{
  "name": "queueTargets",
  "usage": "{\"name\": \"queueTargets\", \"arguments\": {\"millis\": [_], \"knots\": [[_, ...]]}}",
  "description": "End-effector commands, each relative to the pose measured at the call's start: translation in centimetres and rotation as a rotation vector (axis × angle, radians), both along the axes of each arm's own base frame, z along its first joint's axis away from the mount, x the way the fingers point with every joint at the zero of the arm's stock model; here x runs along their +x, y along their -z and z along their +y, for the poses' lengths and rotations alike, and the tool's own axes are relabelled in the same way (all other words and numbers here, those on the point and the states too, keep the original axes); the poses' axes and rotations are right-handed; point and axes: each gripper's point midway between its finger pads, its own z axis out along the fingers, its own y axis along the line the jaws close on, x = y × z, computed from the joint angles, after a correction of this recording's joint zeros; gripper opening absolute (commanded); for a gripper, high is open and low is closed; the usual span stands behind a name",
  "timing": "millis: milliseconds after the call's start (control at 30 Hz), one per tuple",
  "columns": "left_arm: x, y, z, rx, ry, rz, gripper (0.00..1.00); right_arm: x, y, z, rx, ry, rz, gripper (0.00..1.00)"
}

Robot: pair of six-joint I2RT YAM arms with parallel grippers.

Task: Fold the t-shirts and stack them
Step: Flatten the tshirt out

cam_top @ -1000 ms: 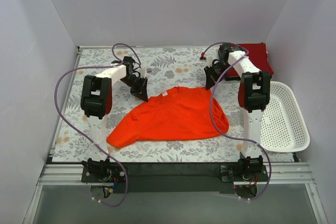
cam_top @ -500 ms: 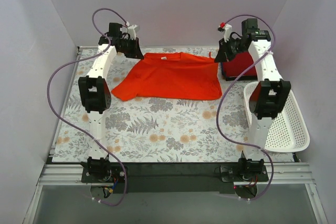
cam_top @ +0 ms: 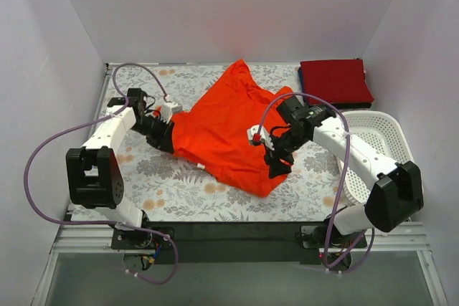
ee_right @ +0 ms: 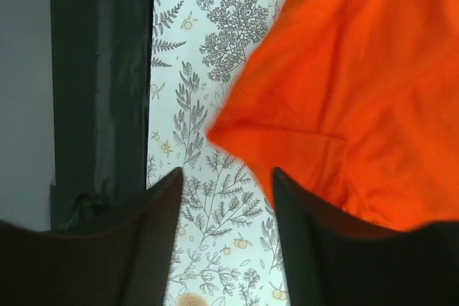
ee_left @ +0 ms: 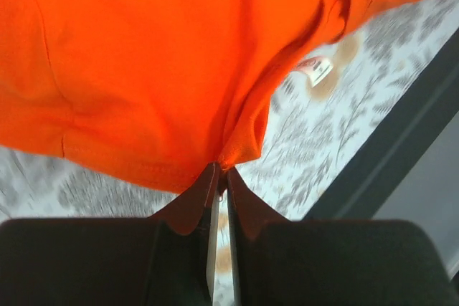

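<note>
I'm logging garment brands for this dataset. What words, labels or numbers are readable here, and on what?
No text can be read.
The small white label at the edge of the bright orange-red cotton t-shirt carries red print, too blurred to read.
The folded crimson red t-shirt shows no writing.

- The cloth (cam_top: 179,191) covers the bench (cam_top: 237,231) across the middle of the frame
- The spread t-shirt (cam_top: 222,130) lies on the cloth, running from upper centre down to lower centre-right
- The folded t-shirt (cam_top: 336,82) lies in the upper right, apart from the spread t-shirt
- The basket (cam_top: 393,141) stands at the right edge, just below the folded t-shirt
- The left end effector (cam_top: 166,134) is at the spread t-shirt's left edge
- The right end effector (cam_top: 276,166) is over its lower right part
</note>
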Motion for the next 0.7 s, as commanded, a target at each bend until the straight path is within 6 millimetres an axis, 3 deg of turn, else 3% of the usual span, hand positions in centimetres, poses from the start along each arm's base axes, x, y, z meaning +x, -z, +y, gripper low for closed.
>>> {"name": "queueTargets", "arguments": {"millis": [0, 67, 100, 133, 167, 200, 233, 267, 300, 333, 367, 400, 500, 600, 667], "knots": [[-3.0, 3.7, 5.6, 0.155, 0.023, 0.052, 0.07, 1.6, -0.2, -0.1, -0.048, 0.0, -0.068, 0.64], [-2.4, 5.1, 8.3, 0.197, -0.064, 0.069, 0.08, 4.3, -1.3, 0.4, -0.043, 0.041, -0.098, 0.63], [-2.2, 5.4, 8.8, 0.204, -0.087, 0.077, 0.08, 5.7, -0.4, 0.2, -0.059, 0.076, -0.063, 0.62], [-1.4, 5.3, 9.3, 0.198, -0.128, 0.079, 0.09, 8.1, 0.2, 0.2, -0.079, 0.127, -0.042, 0.58], [-0.4, 4.6, 9.1, 0.174, -0.159, 0.068, 0.17, 10.5, -0.8, 0.2, -0.079, 0.19, -0.054, 0.52], [0.6, 3.9, 8.7, 0.148, -0.172, 0.042, 0.22, 12.2, 1.3, 0.1, -0.125, 0.224, 0.0, 0.48], [1.0, 3.6, 8.5, 0.132, -0.195, 0.041, 0.32, 15.1, 2.2, 0.1, -0.143, 0.283, 0.022, 0.46], [1.8, 3.2, 8.2, 0.109, -0.246, 0.044, 0.39, 16.7, 2.8, -0.2, -0.16, 0.333, 0.038, 0.4], [2.6, 3.3, 8.0, 0.091, -0.275, 0.058, 0.42, 20.6, 4.4, 0.0, -0.192, 0.389, 0.033, 0.39], [3.5, 3.2, 8.0, 0.084, -0.32, 0.056, 0.43, 21.7, 6.7, -0.5, -0.235, 0.431, 0.072, 0.36], [4.2, 3.4, 7.8, 0.067, -0.334, 0.056, 0.44, 23.6, 6.2, -0.5, -0.217, 0.461, 0.044, 0.34], [4.9, 3.3, 7.5, 0.053, -0.359, 0.059, 0.44, 24.8, 7.4, -0.7, -0.247, 0.491, 0.042, 0.31], [5.8, 4.3, 6.0, 0.045, -0.395, 0.095, 0.44, 24.6, 10.8, -2.6, -0.346, 0.509, 0.05, 0.26], [5.6, 6.1, 5.4, 0.09, -0.401, 0.127, 0.44, 23.3, 12.2, -4.3, -0.413, 0.507, 0.048, 0.24], [5.3, 7.6, 5.2, 0.118, -0.418, 0.168, 0.44, 20.6, 14.0, -5.5, -0.467, 0.484, 0.099, 0.2]]}}
